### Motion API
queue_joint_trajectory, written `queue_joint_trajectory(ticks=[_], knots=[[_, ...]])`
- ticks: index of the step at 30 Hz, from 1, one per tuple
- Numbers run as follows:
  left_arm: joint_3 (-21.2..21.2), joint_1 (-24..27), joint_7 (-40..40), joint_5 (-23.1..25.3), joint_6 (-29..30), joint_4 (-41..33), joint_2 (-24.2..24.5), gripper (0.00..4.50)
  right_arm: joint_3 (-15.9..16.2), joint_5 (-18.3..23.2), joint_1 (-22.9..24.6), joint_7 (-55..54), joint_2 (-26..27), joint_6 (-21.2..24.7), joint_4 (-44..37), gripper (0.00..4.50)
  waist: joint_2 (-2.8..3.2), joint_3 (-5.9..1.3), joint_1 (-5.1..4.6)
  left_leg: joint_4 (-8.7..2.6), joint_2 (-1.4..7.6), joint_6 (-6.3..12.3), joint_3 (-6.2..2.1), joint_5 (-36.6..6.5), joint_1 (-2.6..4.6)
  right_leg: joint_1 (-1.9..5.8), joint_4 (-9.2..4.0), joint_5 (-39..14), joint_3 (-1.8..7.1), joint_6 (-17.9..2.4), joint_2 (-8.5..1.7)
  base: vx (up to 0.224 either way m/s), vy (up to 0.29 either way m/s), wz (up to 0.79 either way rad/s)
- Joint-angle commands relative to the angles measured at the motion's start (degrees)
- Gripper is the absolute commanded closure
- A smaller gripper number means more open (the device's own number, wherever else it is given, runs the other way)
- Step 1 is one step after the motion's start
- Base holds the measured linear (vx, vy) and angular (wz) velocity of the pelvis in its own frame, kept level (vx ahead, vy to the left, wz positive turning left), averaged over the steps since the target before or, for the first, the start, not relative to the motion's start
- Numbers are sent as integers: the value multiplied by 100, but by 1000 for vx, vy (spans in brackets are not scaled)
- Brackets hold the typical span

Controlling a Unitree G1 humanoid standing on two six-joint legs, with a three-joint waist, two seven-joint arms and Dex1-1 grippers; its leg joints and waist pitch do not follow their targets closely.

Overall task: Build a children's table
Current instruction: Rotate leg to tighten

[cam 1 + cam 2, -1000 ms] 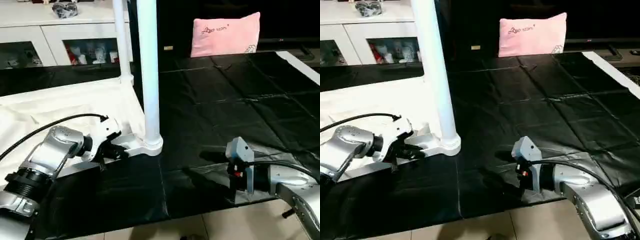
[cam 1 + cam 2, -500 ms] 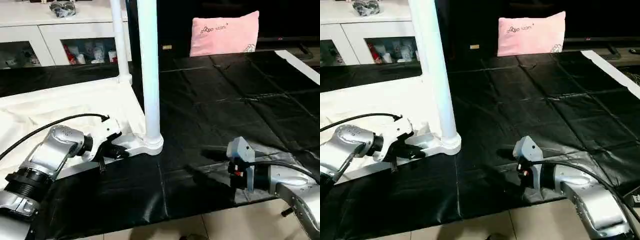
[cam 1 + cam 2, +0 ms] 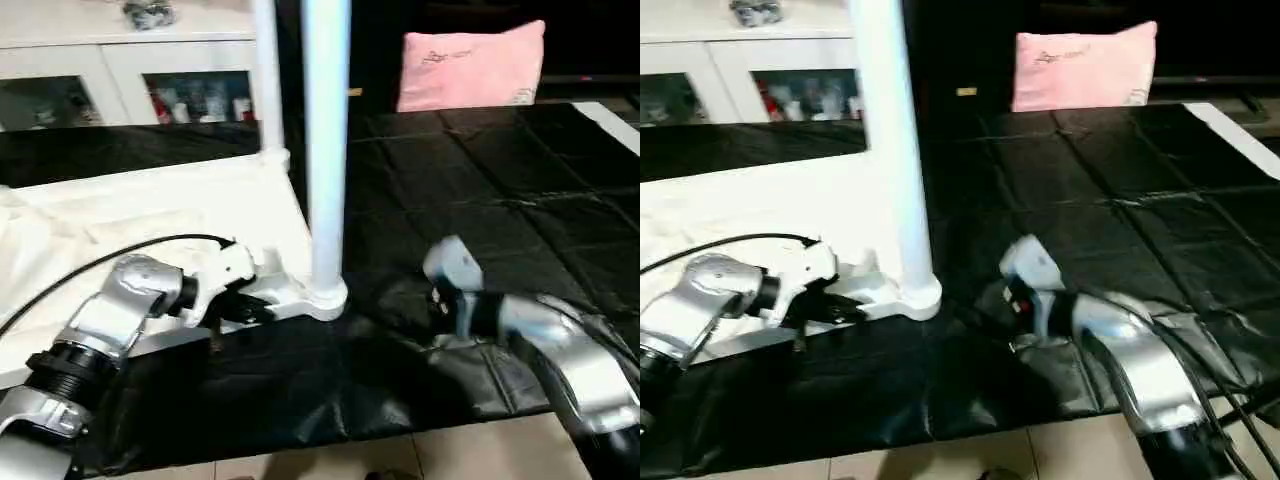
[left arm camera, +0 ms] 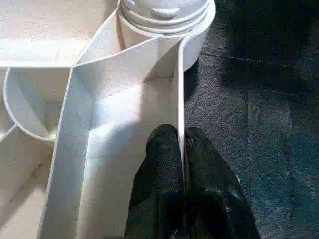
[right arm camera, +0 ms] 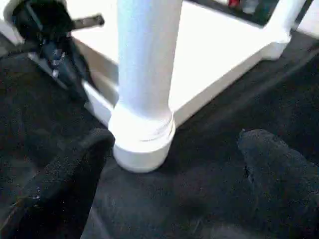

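Your left gripper (image 4: 182,149) is pinched on the rim of the upturned tabletop (image 3: 150,215), lower left of frame, steadying it. Your right gripper (image 5: 174,154), fingers spread wide, faces the upright leg (image 3: 325,150) at centre. Likely next: close around it and seat it firmly.

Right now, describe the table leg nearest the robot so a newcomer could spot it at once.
Find the white tabletop lying upside down on the black sheet. At its corner closest to the robot, a white leg stands upright in a round socket. It is the thicker-looking, nearer one; the other leg stands at the corner behind it, toward the cabinet.
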Motion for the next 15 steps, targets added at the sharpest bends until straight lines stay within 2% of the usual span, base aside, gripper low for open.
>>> queue_joint_trajectory(ticks=[1, 5, 6, 8, 9, 12, 13, 15], knots=[[-21, 53, 82, 22, -183, -138, -89, 447, -21, 15, -81, -51, 65, -21, 135, 0, 24, -340, -26, -509, 168, 143, 87, -677, -55, 358, -303, -1242, 162, -1365, -240, 0, 0, 0], [21, 102, 144, 59, -139, -141, -43, 447, -61, 88, -173, -73, 194, -52, 183, 0, 18, -342, -22, -513, 167, 134, 91, -690, -72, 367, -295, -1241, 158, -1368, -249, 0, 0, 0], [19, 108, 149, 83, -140, -140, -21, 422, -9, -55, -188, -147, 199, -181, 232, 0, 17, -339, -19, -517, 169, 118, 90, -701, -70, 363, -299, -1314, 159, -1329, -254, 0, 0, 0], [26, 106, 163, 99, -127, -131, -15, 422, 11, -85, -199, -172, 230, -213, 259, 0, 26, -336, -17, -517, 166, 94, 97, -743, -60, 353, -309, -1387, 159, -1299, -250, 0, 0, 0], [34, 106, 187, 117, -114, -129, -13, 389, 14, -104, -203, -204, 255, -220, 265, 0, 22, -335, -23, -523, 163, 79, 95, -772, -69, 361, -314, -1432, 157, -1272, -247, 0, 0, 0], [84, 98, 303, 155, -81, -96, -35, 389, 45, -278, -234, -394, 300, -337, 295, 0, 34, -345, -35, -518, 158, 51, 90, -705, -76, 367, -303, -1318, 152, -1272, -244, 0, 0, 0], [92, 99, 306, 154, -82, -91, -40, 389, 45, -275, -239, -388, 311, -380, 308, 0, 57, -346, -33, -518, 162, 46, 86, -702, -73, 364, -299, -1287, 152, -1283, -249, 0, 0, 0], [148, 120, 336, 115, -113, -88, -68, 389, -27, -217, -255, -330, 385, -504, 365, 0, 61, -347, -51, -515, 159, 56, 93, -732, -75, 365, -301, -1236, 146, -1333, -247, 0, 0, 0]])
